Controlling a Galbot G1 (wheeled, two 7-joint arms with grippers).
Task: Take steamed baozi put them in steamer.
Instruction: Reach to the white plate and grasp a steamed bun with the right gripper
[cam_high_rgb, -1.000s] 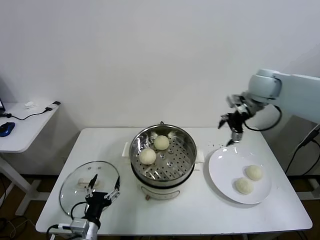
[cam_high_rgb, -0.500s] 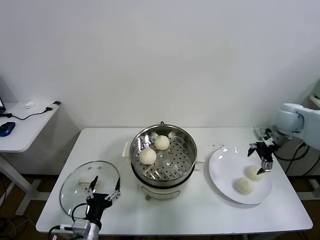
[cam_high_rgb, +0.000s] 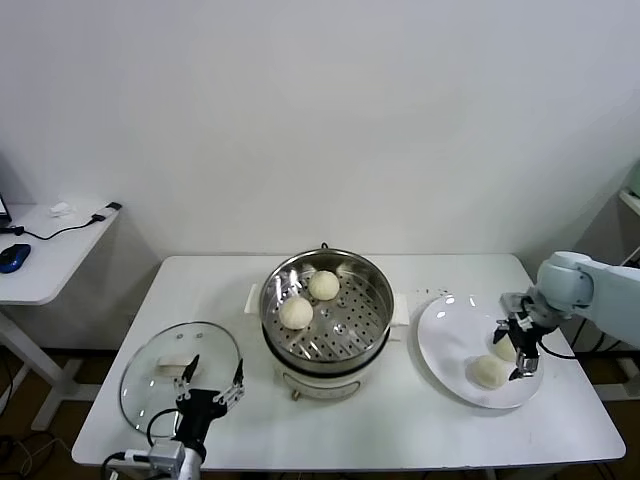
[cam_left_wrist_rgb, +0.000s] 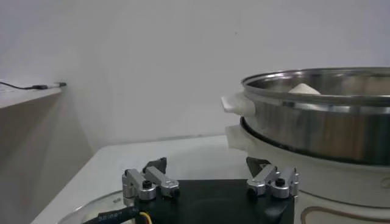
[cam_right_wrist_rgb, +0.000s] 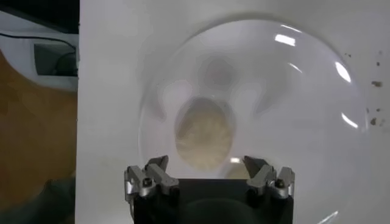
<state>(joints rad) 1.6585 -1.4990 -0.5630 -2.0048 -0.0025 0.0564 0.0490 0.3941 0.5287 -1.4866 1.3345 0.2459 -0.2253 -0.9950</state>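
- Right gripper (cam_high_rgb: 522, 347) hangs wide open, empty, over the plate's (cam_high_rgb: 445, 350) baozi (cam_right_wrist_rgb: 204, 134)
- Centre the fingers around it, squeeze lightly
- Steamer (cam_high_rgb: 325, 300) holds two buns; left gripper (cam_high_rgb: 210, 383) parked open by the lid (cam_high_rgb: 150, 375)

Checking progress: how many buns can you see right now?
4. Two lie in the steamer: one toward the back, one nearer. Two are on the plate: one in front, one partly behind the right gripper.

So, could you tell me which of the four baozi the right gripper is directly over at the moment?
The right gripper is open over the nearer baozi on the plate. The farther plate baozi sits beside it, and the other two lie in the steamer.
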